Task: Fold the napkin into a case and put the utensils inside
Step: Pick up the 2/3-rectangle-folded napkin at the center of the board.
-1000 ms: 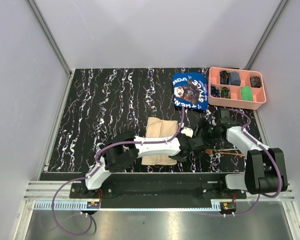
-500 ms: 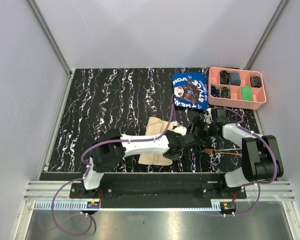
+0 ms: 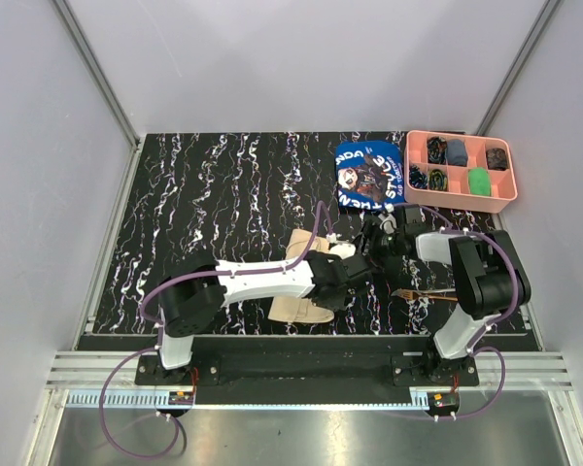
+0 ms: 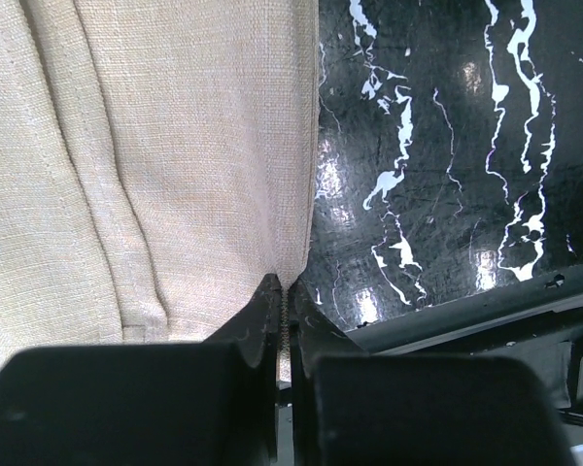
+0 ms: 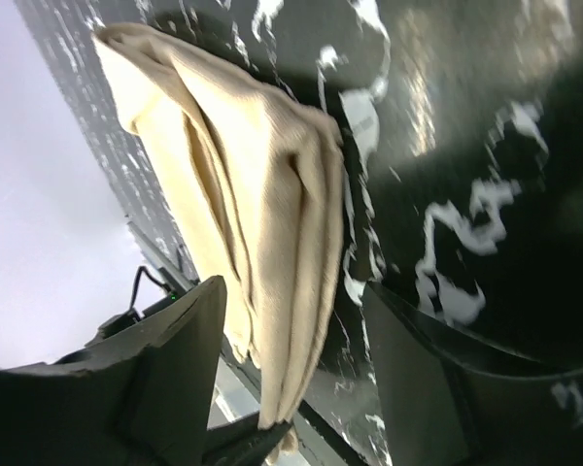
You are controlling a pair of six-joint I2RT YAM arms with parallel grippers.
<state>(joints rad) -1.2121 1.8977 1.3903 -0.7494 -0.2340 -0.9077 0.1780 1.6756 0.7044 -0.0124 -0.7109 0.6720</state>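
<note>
One plain beige cloth napkin (image 3: 302, 310), folded into a layered oblong, lies near the front edge of the black white-veined table (image 3: 204, 194), with its long axis running roughly far to near. The left gripper (image 4: 284, 287) is pinched closed on the cloth's right edge. The right gripper (image 5: 291, 325) hovers just beside, fingers spread and holding nothing.

Left arm (image 3: 262, 280), right arm (image 3: 481, 282) — white link shells, black joint housings. Thin purple cable (image 3: 101, 413) loops out from each base. Left wrist fingers (image 4: 126, 398) — matte black, blocky, wedge-tipped.
</note>
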